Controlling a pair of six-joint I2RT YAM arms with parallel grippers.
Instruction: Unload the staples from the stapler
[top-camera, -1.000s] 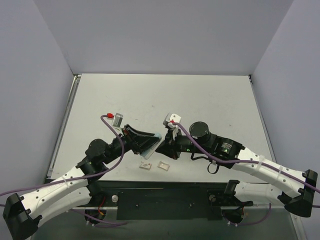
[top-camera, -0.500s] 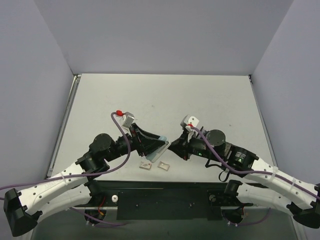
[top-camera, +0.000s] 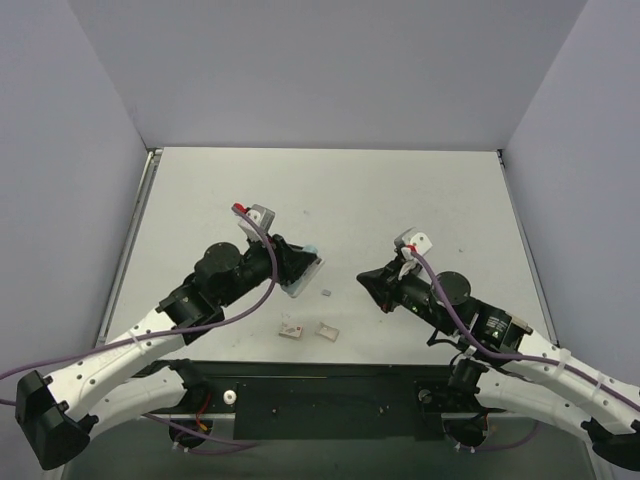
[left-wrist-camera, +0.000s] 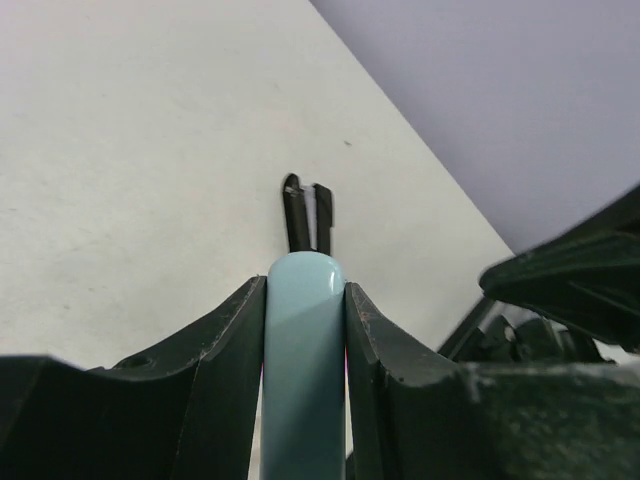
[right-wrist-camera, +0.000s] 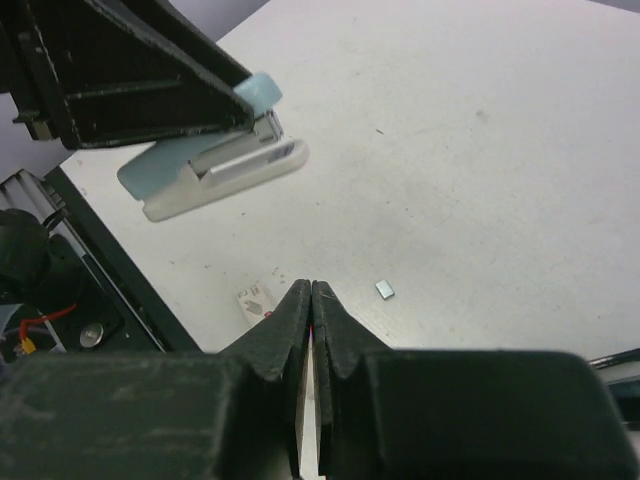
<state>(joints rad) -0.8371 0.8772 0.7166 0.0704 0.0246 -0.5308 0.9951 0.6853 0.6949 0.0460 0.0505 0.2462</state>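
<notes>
Lavender walls (top-camera: 320, 70) close in a pale grey table (top-camera: 420, 200), with both arms reaching out over its near half.

The left gripper (left-wrist-camera: 303, 300) is clamped on the stapler (right-wrist-camera: 215, 165), its fingers pressing the sides of the smooth pale blue top. It holds the stapler left of centre and, judging by the right wrist view, lifted off the table and tilted, with the metal channel showing between the blue top and the white base. The right gripper (right-wrist-camera: 312, 292) hangs well to the right of it. Its fingers are pressed together, and I can see nothing between them.

A small grey staple piece (top-camera: 327, 293) lies on the table between the two grippers. Two pale parts of a small box lie nearer the near edge.

The main risk, as I judge it, is the left grip. It is a pinch on a rounded, glossy shell, so any tug on the channel could twist the stapler or let it slip out and fall. Whether staples remain in the channel cannot be told, so stopping now may leave some inside. If the right gripper goes back in without opening first, its closed fingers would only knock the stapler. A low sweep by either arm could brush the loose staple piece toward the near edge and off the table.
</notes>
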